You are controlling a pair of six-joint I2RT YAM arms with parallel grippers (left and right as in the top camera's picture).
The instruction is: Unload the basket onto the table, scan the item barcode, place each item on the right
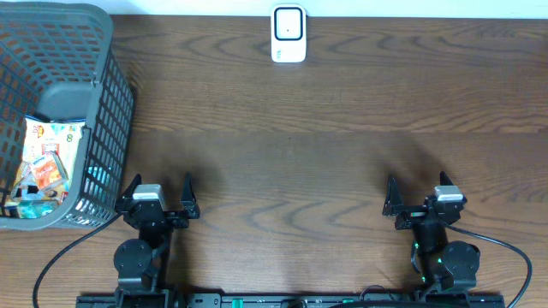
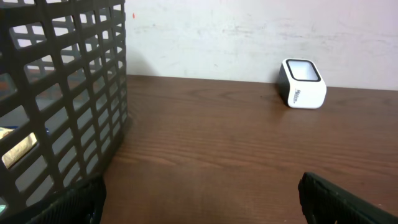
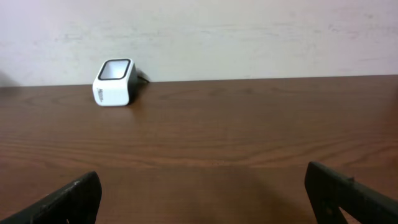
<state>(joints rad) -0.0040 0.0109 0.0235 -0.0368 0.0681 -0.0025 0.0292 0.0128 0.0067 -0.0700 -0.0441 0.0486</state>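
Packets (image 1: 47, 167) to be scanned lie heaped in the grey basket (image 1: 116, 111) at the left end of the tabletop (image 1: 291, 171), close beside the left fingers (image 1: 131, 192), likely so that arm can fetch one. The white scanner (image 1: 288, 34) stands centred at the far edge (within either arm's reach, I judge), window up. Left fingers and right fingers (image 1: 392, 198) are spread wide, holding nothing.

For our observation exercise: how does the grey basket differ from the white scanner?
The basket is dark grey with open lattice walls; the scanner is white with a solid shell and a dark-rimmed pale window. The basket is much larger than the scanner. The basket holds packets at the table's left edge; the scanner stands alone at the far edge. Both stand on the wooden table.
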